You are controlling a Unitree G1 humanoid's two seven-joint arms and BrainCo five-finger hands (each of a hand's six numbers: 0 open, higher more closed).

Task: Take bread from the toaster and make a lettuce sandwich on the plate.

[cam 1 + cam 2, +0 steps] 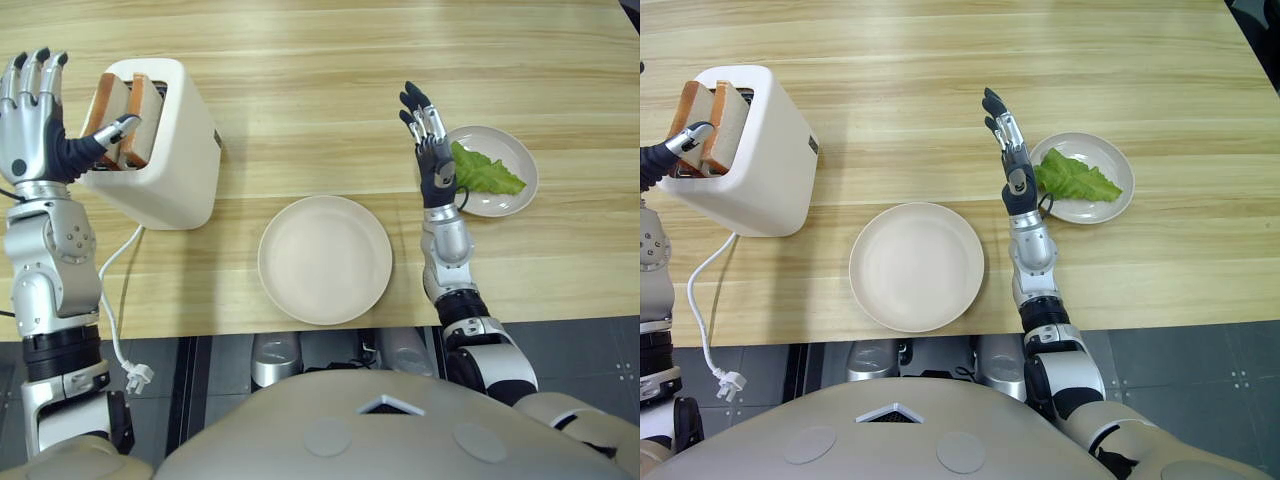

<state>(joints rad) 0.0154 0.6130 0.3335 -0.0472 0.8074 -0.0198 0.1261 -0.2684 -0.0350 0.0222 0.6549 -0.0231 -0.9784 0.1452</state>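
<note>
Browned bread (146, 108) in the toaster (178, 150) sits below fingers (119, 126) of the left hand (35, 112)

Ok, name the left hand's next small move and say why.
Probably close the left hand on the bread and lift a slice out. Both slices stand up out of the toaster; the thumb hovers above them, but the other fingers are spread and grip nothing. The plate is bare, so bread likely goes first. The lettuce waits by the open right hand.
</note>
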